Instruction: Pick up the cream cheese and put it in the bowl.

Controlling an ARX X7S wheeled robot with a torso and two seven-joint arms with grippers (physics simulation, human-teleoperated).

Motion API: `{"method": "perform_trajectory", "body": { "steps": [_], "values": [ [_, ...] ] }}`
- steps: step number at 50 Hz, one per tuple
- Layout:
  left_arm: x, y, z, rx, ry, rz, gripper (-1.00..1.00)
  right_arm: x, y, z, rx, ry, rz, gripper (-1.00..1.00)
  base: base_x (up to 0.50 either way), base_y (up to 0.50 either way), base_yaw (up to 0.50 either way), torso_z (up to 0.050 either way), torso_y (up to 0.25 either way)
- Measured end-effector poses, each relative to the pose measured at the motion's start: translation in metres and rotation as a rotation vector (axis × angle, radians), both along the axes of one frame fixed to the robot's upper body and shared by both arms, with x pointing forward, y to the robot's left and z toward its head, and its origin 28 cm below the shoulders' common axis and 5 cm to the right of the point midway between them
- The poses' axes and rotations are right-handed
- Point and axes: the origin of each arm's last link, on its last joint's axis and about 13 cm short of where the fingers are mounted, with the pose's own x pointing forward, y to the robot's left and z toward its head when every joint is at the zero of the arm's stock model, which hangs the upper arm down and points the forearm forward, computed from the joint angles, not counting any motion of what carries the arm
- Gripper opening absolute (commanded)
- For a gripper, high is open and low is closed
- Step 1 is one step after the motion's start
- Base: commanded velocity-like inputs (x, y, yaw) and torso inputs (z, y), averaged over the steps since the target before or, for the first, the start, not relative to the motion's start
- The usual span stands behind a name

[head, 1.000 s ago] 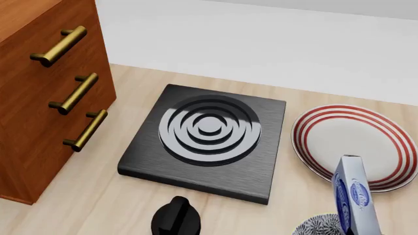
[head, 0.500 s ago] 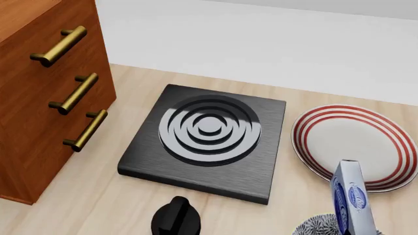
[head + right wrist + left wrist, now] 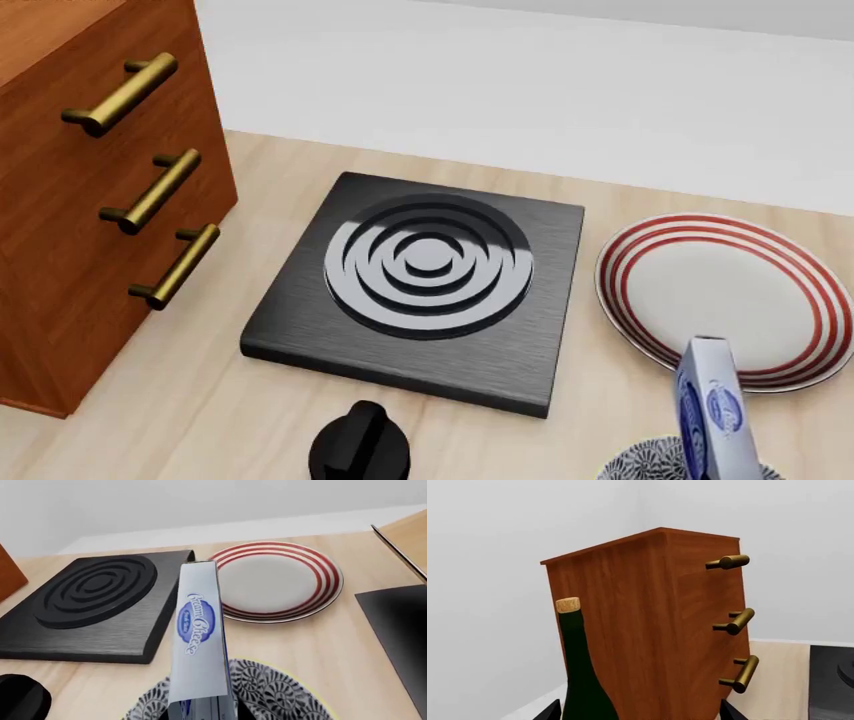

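The cream cheese point(image 3: 710, 410) is a silver-grey box with a blue oval logo. It stands on end at the lower right of the head view, its lower end down at the patterned bowl point(image 3: 638, 464). In the right wrist view the cream cheese point(image 3: 198, 635) rises from between the jaws of my right gripper point(image 3: 203, 716), which is shut on it, directly over the black-and-white bowl point(image 3: 280, 690). My left gripper point(image 3: 639, 716) is open; only its two dark fingertips point(image 3: 550, 713) show, far apart, facing a wooden cabinet. Neither gripper shows in the head view.
A black stove plate point(image 3: 427, 280) lies mid-table, with a white plate with red rings point(image 3: 727, 290) to its right. A wooden drawer cabinet point(image 3: 80, 200) stands at the left. A black knob point(image 3: 360, 440) is near the front. A dark wine bottle point(image 3: 577, 680) stands beside the cabinet.
The cream cheese has sunk lower toward the bowl in the head view. Nothing else has moved.
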Motion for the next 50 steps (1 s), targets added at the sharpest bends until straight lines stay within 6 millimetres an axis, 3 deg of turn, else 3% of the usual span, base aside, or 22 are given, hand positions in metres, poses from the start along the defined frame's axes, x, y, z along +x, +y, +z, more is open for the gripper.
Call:
{"method": "perform_trajectory", "body": {
  "steps": [50],
  "values": [
    [0.0,-0.001,-0.002,0.005,0.007,0.003,1.0,0.006,-0.002,-0.018,0.006,0.039,0.008,-1.0,0.0,0.0,0.0,0.0,0.001]
  ]
}}
